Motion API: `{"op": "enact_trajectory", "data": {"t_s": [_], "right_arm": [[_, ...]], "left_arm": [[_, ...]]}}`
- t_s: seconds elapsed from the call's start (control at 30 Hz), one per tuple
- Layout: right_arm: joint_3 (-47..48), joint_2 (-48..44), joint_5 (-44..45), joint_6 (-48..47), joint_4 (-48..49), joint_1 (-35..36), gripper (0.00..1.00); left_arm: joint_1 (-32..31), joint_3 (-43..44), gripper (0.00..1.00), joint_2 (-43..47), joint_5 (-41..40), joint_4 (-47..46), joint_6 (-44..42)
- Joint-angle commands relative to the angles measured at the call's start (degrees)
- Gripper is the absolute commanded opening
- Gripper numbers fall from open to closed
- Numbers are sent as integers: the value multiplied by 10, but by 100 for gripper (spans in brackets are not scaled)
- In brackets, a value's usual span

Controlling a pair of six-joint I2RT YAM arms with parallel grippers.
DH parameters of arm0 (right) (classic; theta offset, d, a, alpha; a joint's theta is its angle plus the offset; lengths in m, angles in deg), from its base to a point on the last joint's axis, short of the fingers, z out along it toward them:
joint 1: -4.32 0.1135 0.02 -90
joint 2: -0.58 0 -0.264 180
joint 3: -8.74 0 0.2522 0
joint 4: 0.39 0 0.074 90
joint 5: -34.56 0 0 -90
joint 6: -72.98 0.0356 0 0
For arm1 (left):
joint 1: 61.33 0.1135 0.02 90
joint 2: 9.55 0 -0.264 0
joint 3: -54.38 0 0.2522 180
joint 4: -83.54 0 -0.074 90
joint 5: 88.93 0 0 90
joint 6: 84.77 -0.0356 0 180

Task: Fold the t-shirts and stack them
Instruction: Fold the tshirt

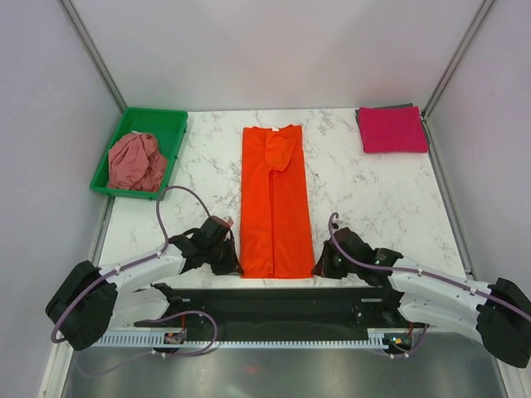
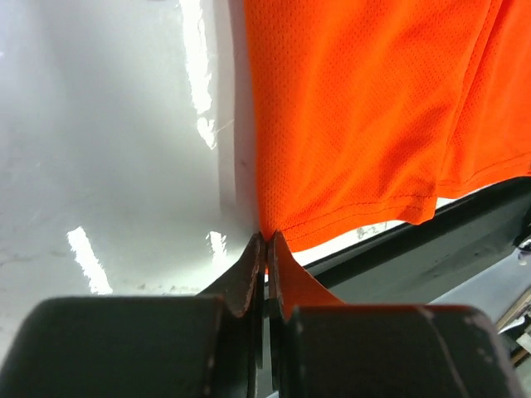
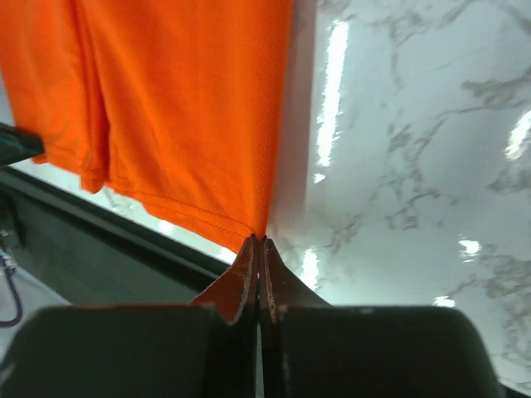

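Note:
The bright orange t-shirt [image 1: 275,203] lies flat in a long narrow strip down the middle of the table, collar end far, hem near. My left gripper [image 1: 235,264] is shut on its near left hem corner [image 2: 267,234]. My right gripper [image 1: 319,267] is shut on its near right hem corner [image 3: 259,235]. Both corners sit low at the table's front edge. The magenta-pink t-shirt [image 1: 392,128] lies folded at the far right. The dusty rose t-shirt [image 1: 138,162] is crumpled in the tray.
A green plastic tray [image 1: 170,124] stands at the far left and holds the rose shirt. The marble table [image 1: 373,199] ends at a dark front rail [image 1: 274,303] just in front of the hem. Grey walls close in on both sides.

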Motion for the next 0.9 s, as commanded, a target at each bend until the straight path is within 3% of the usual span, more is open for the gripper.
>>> {"op": "enact_trajectory", "data": {"t_s": [0.0, 0.17, 0.27, 0.37, 0.47, 0.53, 0.87], "right_arm": [[-7, -30, 27, 72, 7, 38, 0], [-4, -15, 63, 92, 19, 74, 3], [1, 1, 74, 102, 19, 88, 6], [-6, 1, 83, 114, 16, 98, 11], [-11, -8, 89, 118, 13, 101, 27], [-12, -20, 92, 120, 5, 101, 31], [-20, -33, 85, 138, 6, 109, 35]], "left_arm": [[-1, 21, 4, 23, -42, 69, -41], [-1, 33, 46, 31, -14, 69, -46], [-1, 28, 52, 51, -9, 67, -37], [-1, 20, 53, 60, -6, 58, -27], [0, 10, 51, 41, 1, 50, -28], [0, -1, 51, 28, 3, 36, -27], [0, -25, 40, 15, 9, 3, -14]]}}
